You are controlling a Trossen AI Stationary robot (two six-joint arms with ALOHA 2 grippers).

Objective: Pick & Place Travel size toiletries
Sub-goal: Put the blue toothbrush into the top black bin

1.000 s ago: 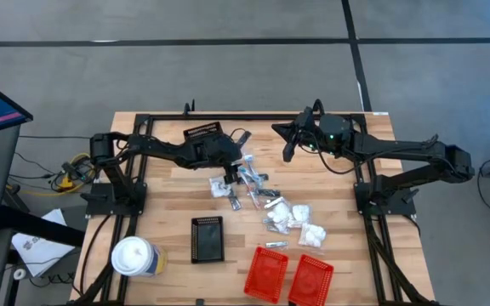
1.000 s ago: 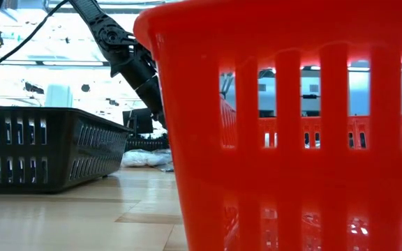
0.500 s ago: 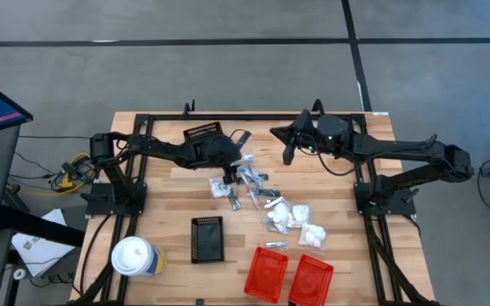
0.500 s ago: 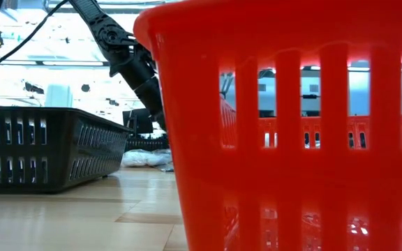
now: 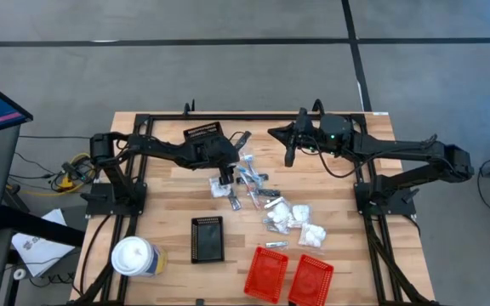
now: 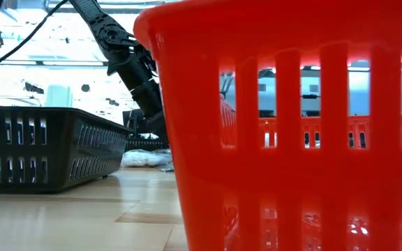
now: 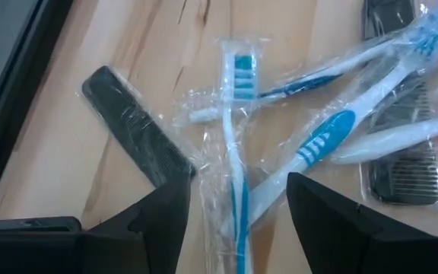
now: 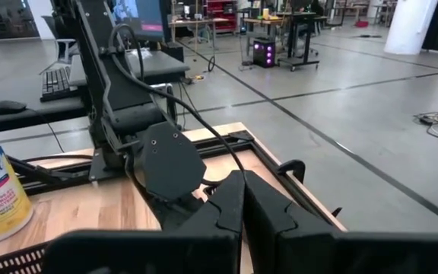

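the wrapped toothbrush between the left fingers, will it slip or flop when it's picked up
The toothbrush has a thin straight handle, so it is probably stiff and light. Its loose, glossy clear wrapper may slide against the fingers, and could drag overlapping brushes along.

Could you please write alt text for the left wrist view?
The left gripper, open, hovers just above a clear-wrapped blue and white toothbrush lying on the wooden table. A black comb lies beside it, with more wrapped toothbrushes and another wrapped black comb nearby.
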